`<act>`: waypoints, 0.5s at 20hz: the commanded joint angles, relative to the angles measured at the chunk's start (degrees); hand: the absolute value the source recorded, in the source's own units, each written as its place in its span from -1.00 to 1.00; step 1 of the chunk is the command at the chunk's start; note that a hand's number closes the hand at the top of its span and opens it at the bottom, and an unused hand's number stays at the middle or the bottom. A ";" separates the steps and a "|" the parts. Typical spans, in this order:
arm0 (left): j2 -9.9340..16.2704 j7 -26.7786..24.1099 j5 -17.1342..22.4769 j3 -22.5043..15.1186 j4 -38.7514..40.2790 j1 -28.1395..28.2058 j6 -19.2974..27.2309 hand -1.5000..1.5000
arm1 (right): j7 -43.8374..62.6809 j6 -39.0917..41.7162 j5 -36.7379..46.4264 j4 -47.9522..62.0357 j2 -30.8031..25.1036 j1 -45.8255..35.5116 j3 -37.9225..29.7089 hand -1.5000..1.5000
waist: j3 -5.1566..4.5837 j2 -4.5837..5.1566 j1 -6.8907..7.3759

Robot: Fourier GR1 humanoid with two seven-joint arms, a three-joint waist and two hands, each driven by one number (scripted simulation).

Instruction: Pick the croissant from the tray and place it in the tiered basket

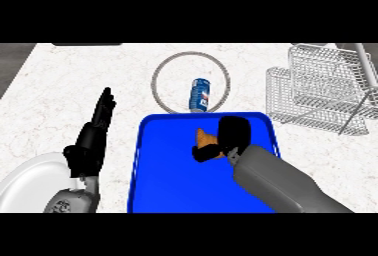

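An orange-brown croissant lies in the upper middle of the blue tray. My right hand lies over its right side, fingers and thumb curled round it, so much of the croissant is hidden. The white wire tiered basket stands at the counter's right, beyond the tray's far right corner. At the left my left hand rests open, fingers straight and pointing away, off the tray.
A blue drink can lies inside a grey ring-shaped plate just beyond the tray's far edge. A white plate shows at the lower left, partly under my left forearm.
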 commanded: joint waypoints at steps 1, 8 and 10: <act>-0.04 1.10 -0.26 -0.20 -1.58 1.30 0.17 0.00 | 3.64 -1.68 2.32 -4.02 -8.22 5.30 -2.08 1.00 | -0.12 0.29 -0.34; -0.83 0.45 -1.20 0.22 0.55 -0.13 1.24 0.00 | 14.05 4.08 6.31 -20.21 -14.94 2.12 -8.55 1.00 | -0.21 -0.02 -1.03; -1.08 -0.46 -0.65 0.02 0.80 1.09 0.74 0.00 | 14.73 5.04 6.75 -25.34 -18.69 2.55 -10.73 1.00 | -0.23 -0.15 -1.39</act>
